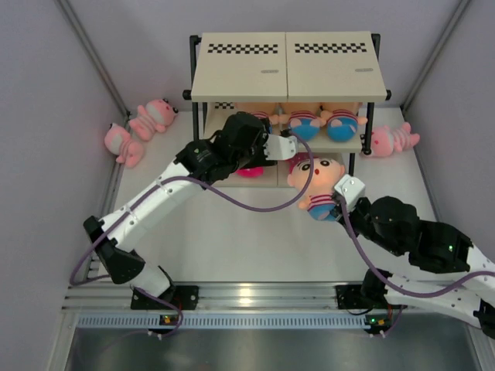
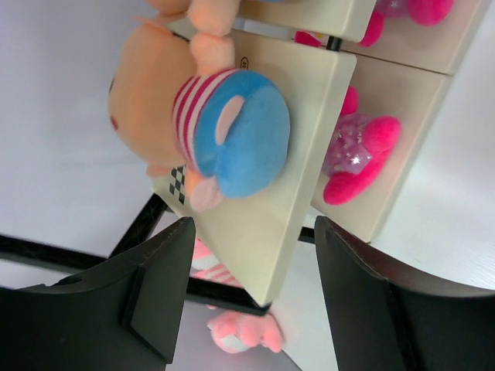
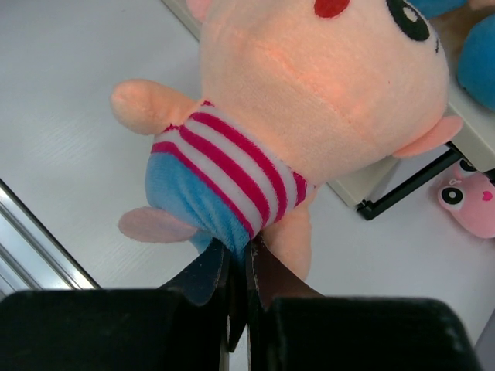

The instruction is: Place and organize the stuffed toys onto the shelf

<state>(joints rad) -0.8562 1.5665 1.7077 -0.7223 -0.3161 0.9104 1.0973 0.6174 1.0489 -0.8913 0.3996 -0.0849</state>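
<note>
**At the shelf (image 1: 286, 66) front: 1 doll gripped, slot to pick**

Right end effector (image 3: 238, 270) is clenched on the blue bottom of the held doll (image 3: 309, 116). The pinch is thin, mostly fabric by the look of it. The doll hangs over the desk (image 1: 232, 239) just in front of the shelf's right half, head toward the boards.

Left end effector (image 2: 255, 259) is released, fingers (image 2: 155, 286) spread at the corner of the middle board, apart from the shelved doll (image 2: 224, 131) lying there.

My read: the step in hand is setting the held doll on the middle tier beside its likes.
- I would go in head first and level, under the top board.
- Free room on that tier is partly hidden from above, so I would check it from the wrist view before committing.
- The slim grip means slow moves, or the doll may swing or slip.
- I would draw the left arm clear first, since it crowds the same opening.
- I would let go only once the body rests on the board, not on its edge.

Surface: the desk is white and smooth. 2 pink striped toys (image 1: 124, 144) lie left of the shelf, and a 3rd pink toy (image 1: 390, 141) lies right of it by the post. A magenta toy (image 2: 356, 154) sits on the lower tier.

Room: pale walls (image 1: 46, 93) close in on 3 sides, with a metal rail (image 1: 232, 294) along the near edge.
</note>
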